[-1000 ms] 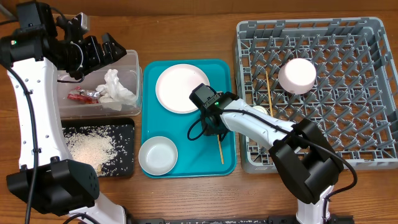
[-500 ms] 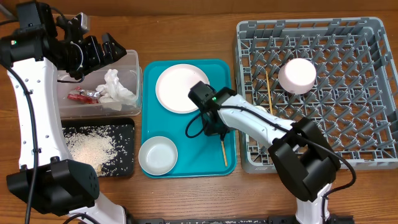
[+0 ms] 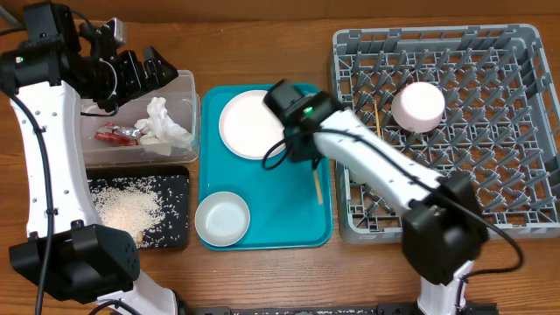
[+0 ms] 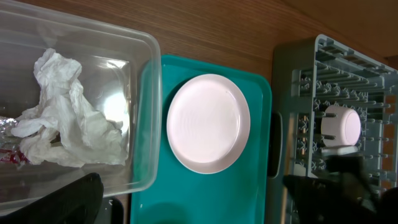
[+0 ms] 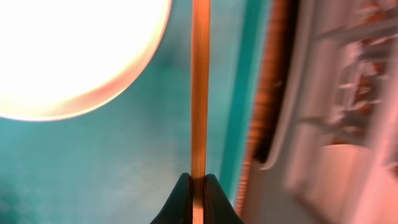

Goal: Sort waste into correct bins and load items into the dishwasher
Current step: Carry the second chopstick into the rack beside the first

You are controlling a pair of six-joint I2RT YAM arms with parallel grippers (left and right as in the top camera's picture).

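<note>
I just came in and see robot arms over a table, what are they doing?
They are clearing up dishes and rubbish. The right hand is shut on a thin wooden chopstick, holding it over the flat teal tray beside the grey plastic dish rack. The left hand hangs open over the clear plastic tub, which holds a crumpled white tissue and a red shiny wrapper. A round pink plate and a white bowl wait on the tray.

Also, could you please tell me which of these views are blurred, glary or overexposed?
Right wrist: the rack smears with motion blur, the plate is blown out white, the chopstick is fairly crisp. Left wrist: sharp, with glare on the tub; its own fingers are dark and soft. Overhead: sharp except for the motion-blurred right arm, evenly lit.
</note>
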